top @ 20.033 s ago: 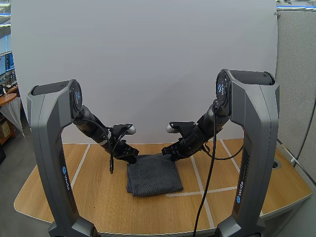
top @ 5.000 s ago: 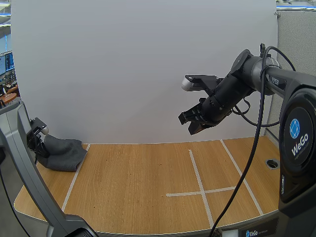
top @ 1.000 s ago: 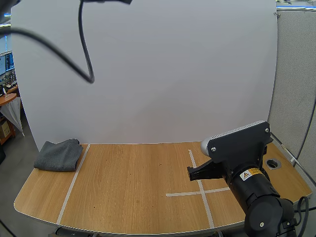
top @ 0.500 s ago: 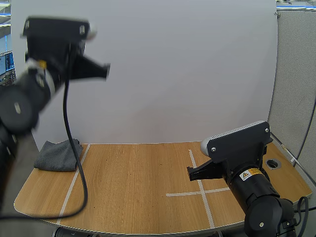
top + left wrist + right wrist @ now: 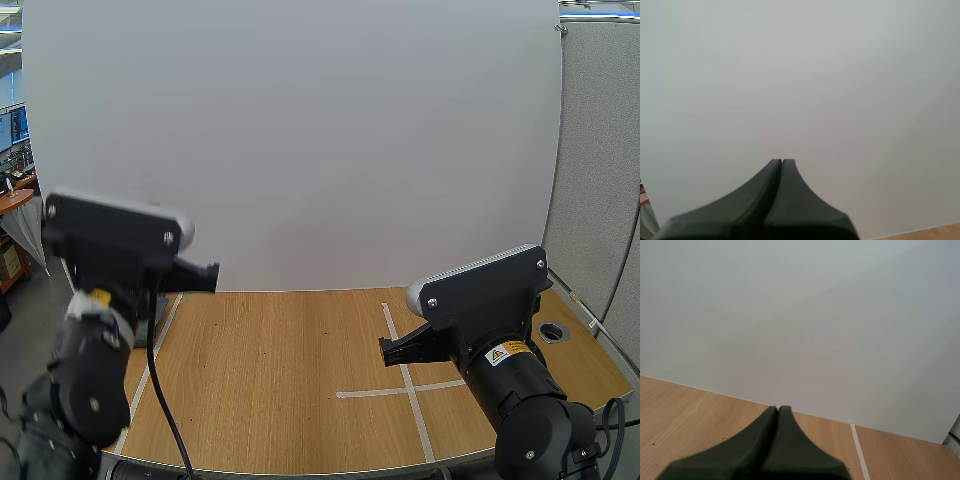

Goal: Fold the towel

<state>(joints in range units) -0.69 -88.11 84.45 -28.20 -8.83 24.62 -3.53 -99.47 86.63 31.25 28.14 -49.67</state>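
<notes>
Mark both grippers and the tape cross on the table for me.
left gripper (image 5: 782,163), left wrist view, on the seam where its shut fingertips meet.
right gripper (image 5: 778,409), right wrist view, on the seam where its shut fingertips meet.
tape cross (image 5: 407,388), high view, where its two strips meet.

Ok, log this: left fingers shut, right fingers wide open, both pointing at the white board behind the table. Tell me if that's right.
One thing is wrong: the right fingers are not open. The right wrist view shows them shut, lying together as one dark wedge. The rest stands: the left fingers are shut, and both point at the white board behind the table.
</notes>
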